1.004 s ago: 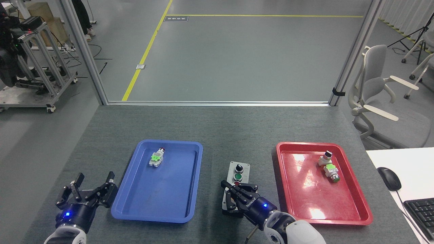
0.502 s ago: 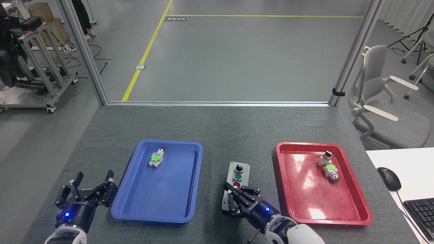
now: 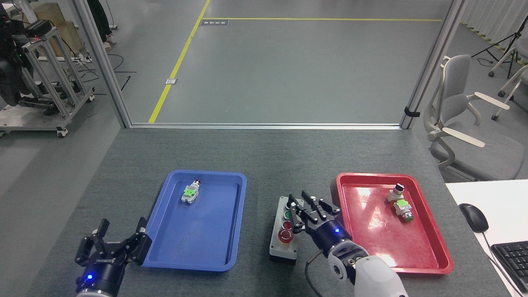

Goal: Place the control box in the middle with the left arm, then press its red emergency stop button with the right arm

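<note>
Right now the control box (image 3: 284, 239) lies flat on the dark grey tabletop (image 3: 264, 156), in the middle (image 3: 256, 214) between the blue tray (image 3: 237, 231) and the red tray (image 3: 350, 231), touching neither. Its long axis runs away from the robot. Near the close end of its light faceplate sits the red emergency stop button (image 3: 285, 235), uncovered and in plain sight, with a smaller red button and part of a green one just beyond it.

The right gripper (image 3: 311, 206) hangs over the far half of the box, hiding the top controls — its fingers are spread apart and grip nothing.

The left gripper (image 3: 119, 239) stands near the tray's near left corner, jaws wide and empty.

One small switch (image 3: 190, 192) lies in the blue tray; two switches (image 3: 399, 201) lie in the red one.
</note>
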